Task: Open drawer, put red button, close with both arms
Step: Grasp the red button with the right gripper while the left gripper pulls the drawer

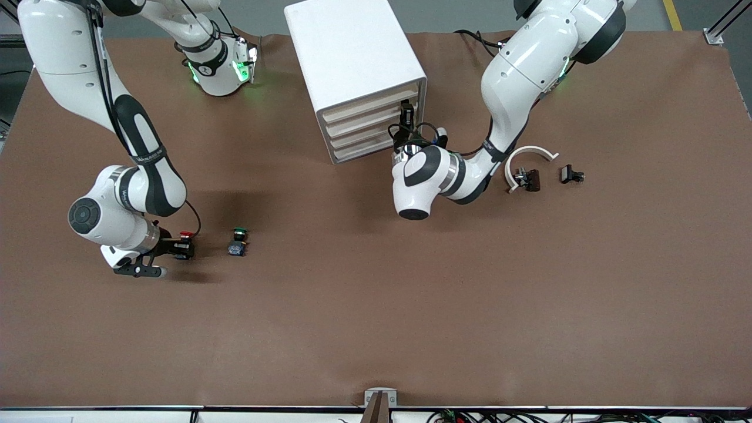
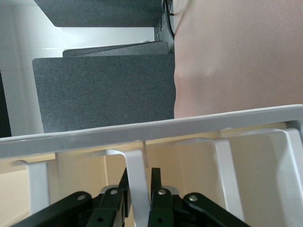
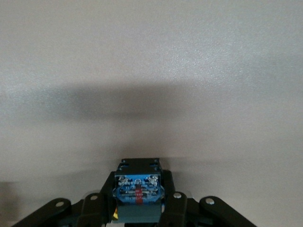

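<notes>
The white cabinet [image 1: 346, 41] stands at the table's middle, toward the robots' bases. Its top drawer [image 1: 367, 104] looks closed. My left gripper [image 1: 405, 117] is at the drawer fronts. In the left wrist view my left gripper [image 2: 140, 177] is part open around a white handle bar [image 2: 135, 170] of the drawer [image 2: 246, 156]. My right gripper [image 1: 183, 247] is low over the table toward the right arm's end. It is shut on the red button [image 1: 186, 235]. The button's blue-grey body [image 3: 137, 189] shows between the jaws of my right gripper [image 3: 138, 182].
A green-capped button [image 1: 238, 241] stands on the table just beside the right gripper. A white curved piece [image 1: 526, 158] and two small black parts [image 1: 527, 179] [image 1: 571, 174] lie toward the left arm's end.
</notes>
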